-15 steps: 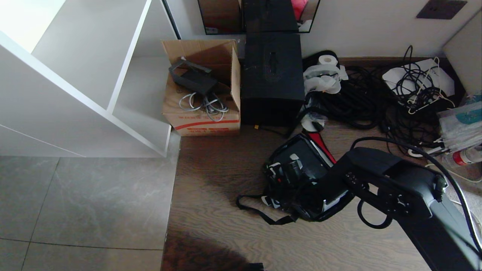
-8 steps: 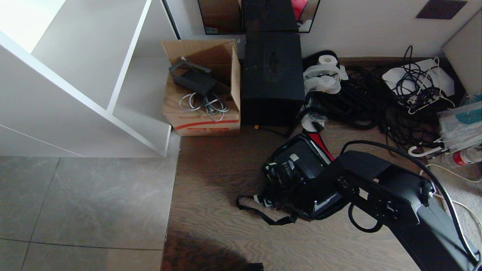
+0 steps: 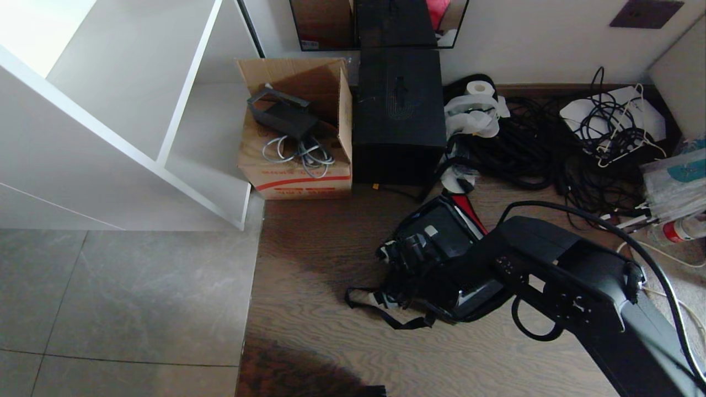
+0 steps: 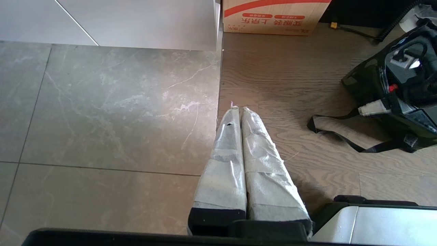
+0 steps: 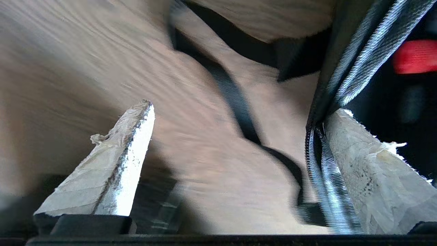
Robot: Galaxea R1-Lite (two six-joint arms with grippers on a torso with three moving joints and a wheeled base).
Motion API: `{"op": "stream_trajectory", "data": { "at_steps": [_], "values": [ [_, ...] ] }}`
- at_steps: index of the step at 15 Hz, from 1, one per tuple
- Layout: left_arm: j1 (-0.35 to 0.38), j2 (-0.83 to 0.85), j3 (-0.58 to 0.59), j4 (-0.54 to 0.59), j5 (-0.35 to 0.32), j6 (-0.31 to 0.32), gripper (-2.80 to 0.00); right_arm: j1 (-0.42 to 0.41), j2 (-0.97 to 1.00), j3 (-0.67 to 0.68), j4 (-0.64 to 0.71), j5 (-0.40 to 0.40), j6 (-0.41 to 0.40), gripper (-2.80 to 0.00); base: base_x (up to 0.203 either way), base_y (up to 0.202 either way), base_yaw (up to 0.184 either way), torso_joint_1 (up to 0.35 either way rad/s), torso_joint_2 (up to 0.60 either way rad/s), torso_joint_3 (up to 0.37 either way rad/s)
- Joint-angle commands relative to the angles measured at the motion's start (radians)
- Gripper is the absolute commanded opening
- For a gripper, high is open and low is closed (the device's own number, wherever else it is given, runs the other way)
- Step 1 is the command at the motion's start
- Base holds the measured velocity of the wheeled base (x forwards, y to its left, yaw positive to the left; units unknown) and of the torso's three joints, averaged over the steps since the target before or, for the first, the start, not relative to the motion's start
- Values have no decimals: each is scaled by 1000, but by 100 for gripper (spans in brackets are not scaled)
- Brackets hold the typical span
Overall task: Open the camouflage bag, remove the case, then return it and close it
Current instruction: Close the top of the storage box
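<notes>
The camouflage bag [image 3: 441,231] lies open on the wood floor, a strip of red lining [image 3: 470,210] showing at its far side. Its black strap [image 3: 380,311] trails across the floor on the near left. My right gripper [image 3: 402,286] hangs open over the bag's near-left edge. One taped finger [image 5: 368,171] is inside the zipper rim [image 5: 324,171], the other finger [image 5: 119,164] is outside over bare floor. The case cannot be made out under the arm. My left gripper [image 4: 239,109] is shut and parked above the floor, well left of the bag [image 4: 392,92].
Against the wall behind the bag stand a brown carton [image 3: 295,160] and a tall black box [image 3: 398,110]. A tangle of black cables [image 3: 540,149] lies to the right of them. A white shelf unit [image 3: 138,110] stands at the left, and grey tiles [image 3: 121,309] lie in front of it.
My right arm has shifted slightly left, keeping the open gripper at the bag's near-left edge. The left arm has not moved.
</notes>
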Motion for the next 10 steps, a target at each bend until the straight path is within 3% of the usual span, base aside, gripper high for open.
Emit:
{"op": "stream_trajectory", "data": {
  "at_steps": [1,5,10],
  "values": [
    [0,0,0,0,0,0,-280,-3,7,10,-3,-46,-35,0,0,0,0,0,0,0],
    [0,0,0,0,0,0,-280,-3,16,-15,-12,-103,-39,0,0,0,0,0,0,0],
    [0,0,-1,0,0,0,-280,-3,21,-13,-14,-111,-39,0,0,0,0,0,0,0]
  ]
}}
